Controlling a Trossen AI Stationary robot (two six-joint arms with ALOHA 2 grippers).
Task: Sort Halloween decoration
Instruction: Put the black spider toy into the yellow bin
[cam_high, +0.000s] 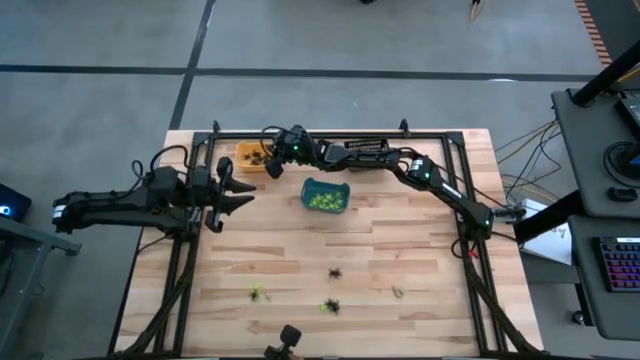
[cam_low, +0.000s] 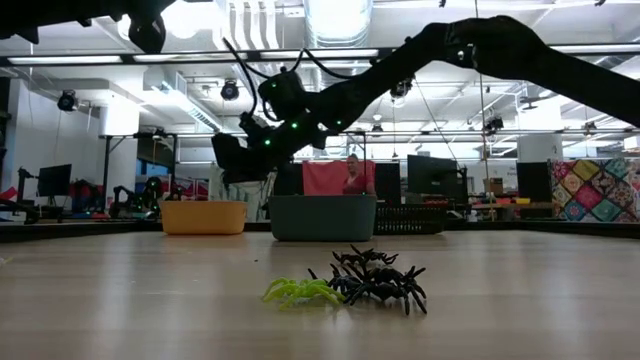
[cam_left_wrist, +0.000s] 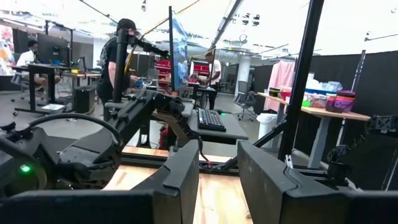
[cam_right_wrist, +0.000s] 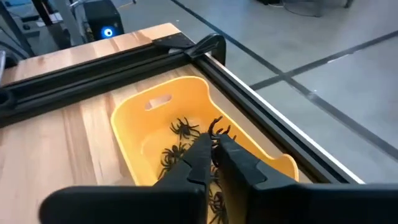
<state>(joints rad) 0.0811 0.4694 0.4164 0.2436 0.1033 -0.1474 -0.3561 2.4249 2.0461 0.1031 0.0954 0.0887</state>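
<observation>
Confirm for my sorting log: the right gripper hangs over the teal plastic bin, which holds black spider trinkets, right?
Wrong bin. The right gripper hangs over the orange plastic bin, which holds the black spider trinkets, as the right wrist view shows. The teal plastic bin holds lime green ones.

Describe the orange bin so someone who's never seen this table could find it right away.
Start at the wooden table and go to its far edge, left of middle. The orange bin sits under the right gripper; unlike the neighbouring teal bin of green spiders, it holds black ones.

Looks like a big open robotics lab: desks with monitors (cam_low: 432, 175) and a keyboard (cam_left_wrist: 213, 119), ceiling ducts, people (cam_left_wrist: 210, 68) working way beyond the left gripper (cam_left_wrist: 217, 174).
</observation>
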